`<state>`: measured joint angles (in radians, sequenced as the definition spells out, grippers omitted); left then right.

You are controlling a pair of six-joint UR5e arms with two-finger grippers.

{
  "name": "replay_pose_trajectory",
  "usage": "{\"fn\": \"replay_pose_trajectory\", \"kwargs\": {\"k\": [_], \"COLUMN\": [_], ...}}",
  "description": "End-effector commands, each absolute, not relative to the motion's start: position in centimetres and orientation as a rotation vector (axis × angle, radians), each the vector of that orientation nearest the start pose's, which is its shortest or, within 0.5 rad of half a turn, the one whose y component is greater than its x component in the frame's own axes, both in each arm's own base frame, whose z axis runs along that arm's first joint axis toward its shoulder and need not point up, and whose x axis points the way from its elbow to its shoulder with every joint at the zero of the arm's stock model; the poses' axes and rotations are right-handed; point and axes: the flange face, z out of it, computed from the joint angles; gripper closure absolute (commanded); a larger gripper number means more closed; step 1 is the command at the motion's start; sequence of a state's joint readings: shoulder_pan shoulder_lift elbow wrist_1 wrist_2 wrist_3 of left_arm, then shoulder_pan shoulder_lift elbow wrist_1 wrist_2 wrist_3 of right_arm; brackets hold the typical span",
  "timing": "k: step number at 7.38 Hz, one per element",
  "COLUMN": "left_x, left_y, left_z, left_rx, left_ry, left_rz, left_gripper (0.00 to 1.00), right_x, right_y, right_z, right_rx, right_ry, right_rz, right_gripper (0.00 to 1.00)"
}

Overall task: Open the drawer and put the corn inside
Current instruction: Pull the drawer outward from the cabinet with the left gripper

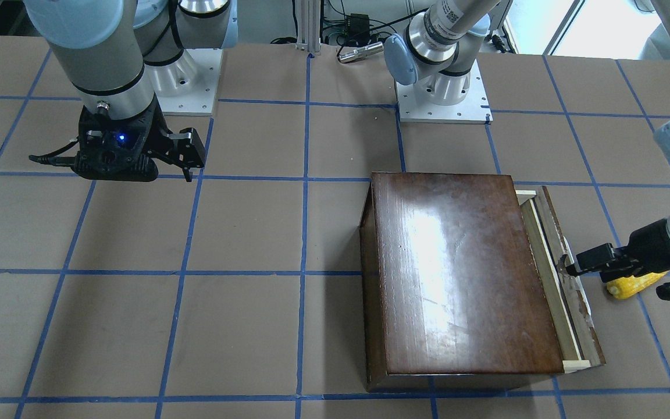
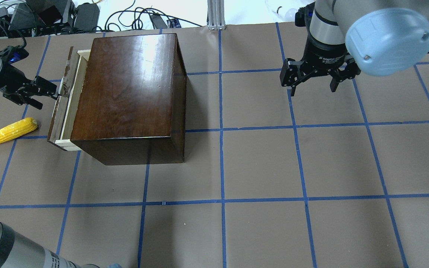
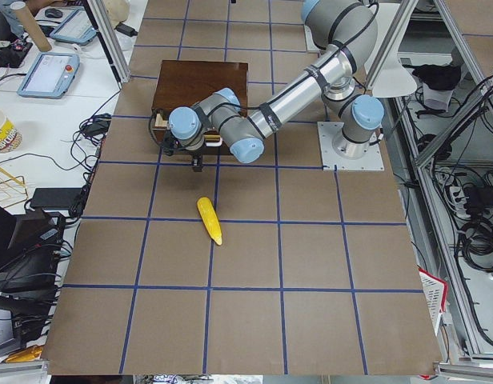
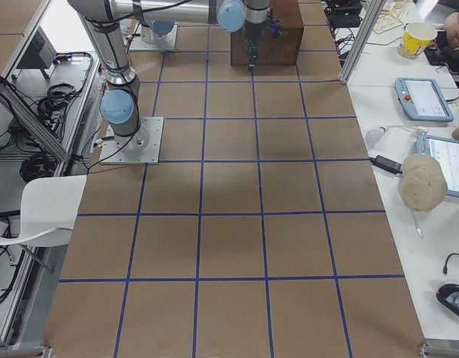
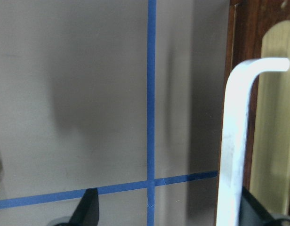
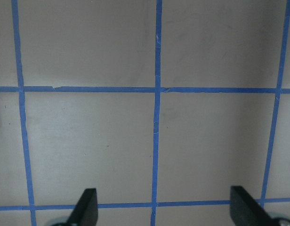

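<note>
The dark-brown box [image 2: 129, 85] stands at the table's left. Its drawer [image 2: 73, 96] is out by a narrow gap and shows pale wood behind the dark front panel [image 1: 574, 302]. My left gripper [image 2: 48, 99] is open at the drawer's white handle [image 5: 234, 141]. In the left wrist view the handle stands just inside one finger [image 5: 258, 212]; the other finger [image 5: 88, 209] is far off it. The yellow corn [image 2: 9, 131] lies on the table beside the drawer front, partly hidden by the gripper in the front-facing view [image 1: 631, 285]. My right gripper [image 2: 312, 90] is open and empty above the table, far to the right.
The table [image 2: 259, 167] is brown paper with a blue tape grid. Cables and boxes [image 2: 50, 15] lie beyond its far edge. The arm bases [image 1: 442, 99] stand at the robot's side.
</note>
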<state>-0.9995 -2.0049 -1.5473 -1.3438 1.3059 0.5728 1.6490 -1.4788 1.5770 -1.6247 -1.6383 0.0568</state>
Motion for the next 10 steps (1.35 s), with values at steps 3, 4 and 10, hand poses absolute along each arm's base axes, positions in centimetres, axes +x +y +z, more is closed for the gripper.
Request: {"fn": "replay_pose_trajectory", "kwargs": {"k": [3, 4, 10], "left_x": [20.7, 20.8, 22.4], "left_y": [-60.6, -60.6, -60.3], "left_z": [28.3, 28.3, 28.6], "left_rx": [-0.035, -0.037, -0.049], "left_ry": [3.429, 3.428, 3.376], "left_rz": [0.033, 0.03, 0.028], "left_gripper": [0.0, 0.0, 0.0], "right_x": [16.7, 16.7, 16.7], "right_y": [-51.3, -51.3, -51.3], "right_z": [44.4, 44.4, 44.4], "right_rx": [-0.037, -0.037, -0.037], "right_ry": [3.211, 3.211, 3.211], "right_rz": [0.064, 0.062, 0.064], "right_gripper": [0.0, 0.0, 0.0]}}
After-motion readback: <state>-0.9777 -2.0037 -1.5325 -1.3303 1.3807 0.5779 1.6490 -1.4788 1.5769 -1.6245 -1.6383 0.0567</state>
